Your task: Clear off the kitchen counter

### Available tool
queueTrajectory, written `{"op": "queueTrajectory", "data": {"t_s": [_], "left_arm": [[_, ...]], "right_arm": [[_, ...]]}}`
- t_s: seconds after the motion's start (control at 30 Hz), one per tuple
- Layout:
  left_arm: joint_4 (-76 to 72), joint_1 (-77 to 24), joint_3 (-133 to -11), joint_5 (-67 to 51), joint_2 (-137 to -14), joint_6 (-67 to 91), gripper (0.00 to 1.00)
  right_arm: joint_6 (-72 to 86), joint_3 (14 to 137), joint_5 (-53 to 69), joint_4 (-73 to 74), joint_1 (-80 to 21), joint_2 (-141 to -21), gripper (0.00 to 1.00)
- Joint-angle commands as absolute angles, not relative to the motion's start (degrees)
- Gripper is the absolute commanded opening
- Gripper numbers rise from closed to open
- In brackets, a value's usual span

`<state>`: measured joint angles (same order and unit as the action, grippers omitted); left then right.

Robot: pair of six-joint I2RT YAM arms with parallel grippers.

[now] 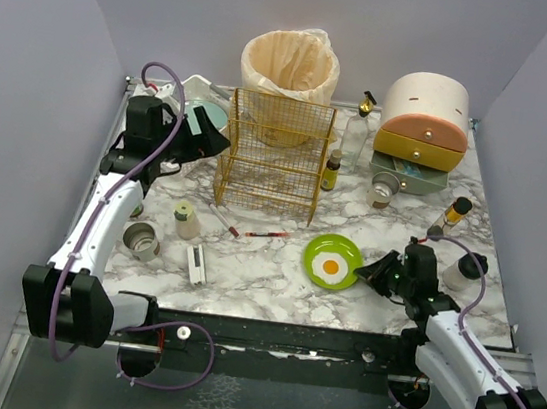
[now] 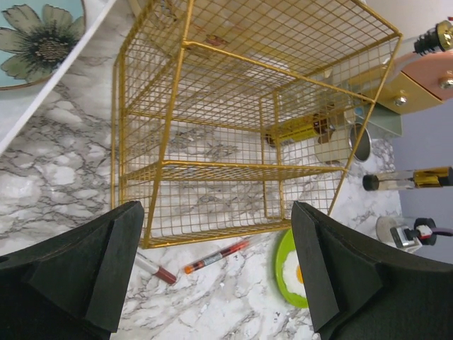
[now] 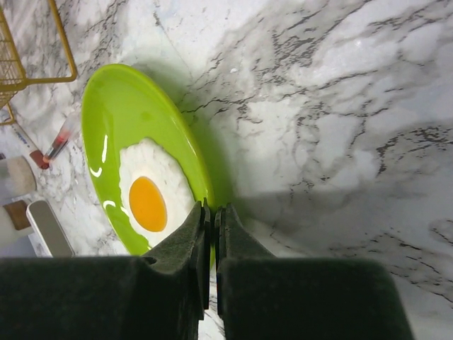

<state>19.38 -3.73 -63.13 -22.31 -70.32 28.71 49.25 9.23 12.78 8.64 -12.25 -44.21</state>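
While spread before the wire rack, left pincer; right pincer tight on rim of green plate.

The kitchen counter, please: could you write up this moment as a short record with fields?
Surface: kitchen counter, marble pattern, many items on it
Left arm: left gripper open, holding nothing, facing the gold wire rack
Right arm: right gripper shut on the rim of the green plate
On the plate: fried egg
Behind the rack: lined bin
In front of the rack: red pen lying flat
Task state: not yet cleared
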Motion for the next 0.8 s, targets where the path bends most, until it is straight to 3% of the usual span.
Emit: {"op": "queueTrajectory", "data": {"t_s": [0.0,0.47,0.77], "left_arm": [[14.36,-4.12,-61.00,-30.77,-69.86,29.97,0.92],[12.66,-11.16,-59.62,-34.37,-70.66,28.88,0.93],[12.71,-18.94,-56.47,-33.90,-71.82,27.71,0.92]], "right_arm": [[47.41,9.85,17.08,7.32,-12.22,-42.37,0.00],[47.90,14.77,31.82,8.94,-12.22,-45.62,0.00],[42.56,25.41,40.38,14.85,-12.22,-48.19,0.00]]}}
